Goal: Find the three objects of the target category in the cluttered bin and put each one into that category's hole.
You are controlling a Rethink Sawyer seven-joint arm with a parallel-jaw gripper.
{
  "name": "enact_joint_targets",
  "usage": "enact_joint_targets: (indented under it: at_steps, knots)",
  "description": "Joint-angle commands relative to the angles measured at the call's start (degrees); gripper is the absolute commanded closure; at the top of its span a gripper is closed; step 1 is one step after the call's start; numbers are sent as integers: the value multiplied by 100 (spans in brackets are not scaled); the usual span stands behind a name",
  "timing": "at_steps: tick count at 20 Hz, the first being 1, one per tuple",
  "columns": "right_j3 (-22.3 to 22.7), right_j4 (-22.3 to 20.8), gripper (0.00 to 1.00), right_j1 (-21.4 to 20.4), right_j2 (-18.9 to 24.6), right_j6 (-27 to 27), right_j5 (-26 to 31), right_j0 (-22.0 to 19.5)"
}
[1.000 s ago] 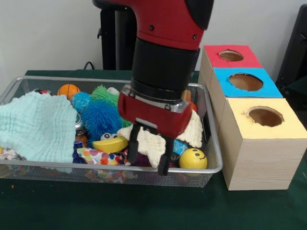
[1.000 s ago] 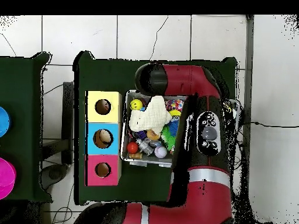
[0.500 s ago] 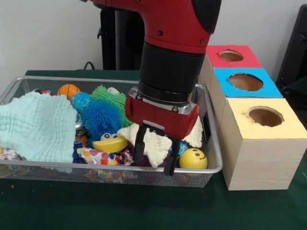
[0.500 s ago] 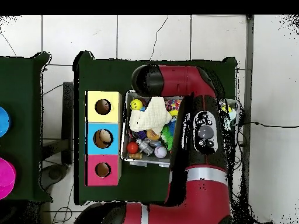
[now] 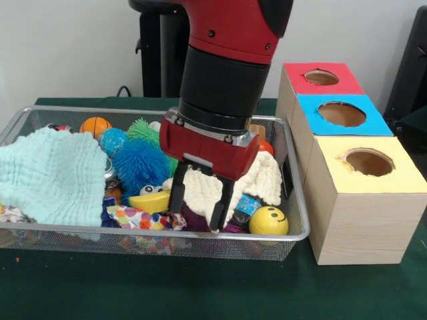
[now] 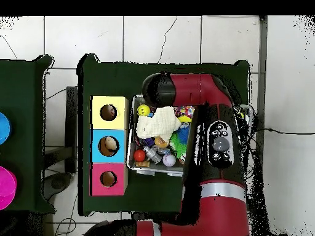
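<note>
A wire mesh bin (image 5: 67,230) holds a jumble of toys and cloths. My gripper (image 5: 198,203) hangs low over the bin's right half, open, its two black fingers (image 5: 177,195) standing on either side of a cream knitted cloth (image 5: 263,183). A yellow smiley ball (image 5: 269,221) lies just right of the fingers and a yellow toy with eyes (image 5: 153,199) just left. Three wooden boxes stand right of the bin, each with a hole: red (image 5: 321,77), blue (image 5: 341,113), yellow (image 5: 369,162). In the overhead view the arm hides the gripper, and the cream cloth (image 6: 159,125) shows beside it.
A mint cloth (image 5: 50,173) covers the bin's left end. A blue spiky ball (image 5: 139,165), a green spiky ball (image 5: 148,130) and an orange basketball (image 5: 95,125) lie to the right of it. A red ball (image 6: 139,155) shows in the overhead view. Something tan sits inside the blue box's hole (image 6: 108,145).
The gripper first slid right and down over the cream cloth, then moved back left and rose a little. Its finger spread looks the same throughout.
</note>
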Motion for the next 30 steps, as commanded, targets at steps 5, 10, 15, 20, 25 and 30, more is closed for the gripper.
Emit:
enact_joint_targets:
  at_steps: [5,10,15,20,25,30]
  knots:
    - [1195,-683,0,-99,646,-1860,125,-274]
    - [1238,-892,0,31,799,-1935,76,-391]
    - [1277,-1162,0,123,844,-1941,42,-454]
    - [1272,-1381,0,223,930,-1997,-18,-606]
    - [1160,-1627,0,332,895,-1735,-139,-633]
    - [989,-1896,0,428,779,-1397,-421,-623]
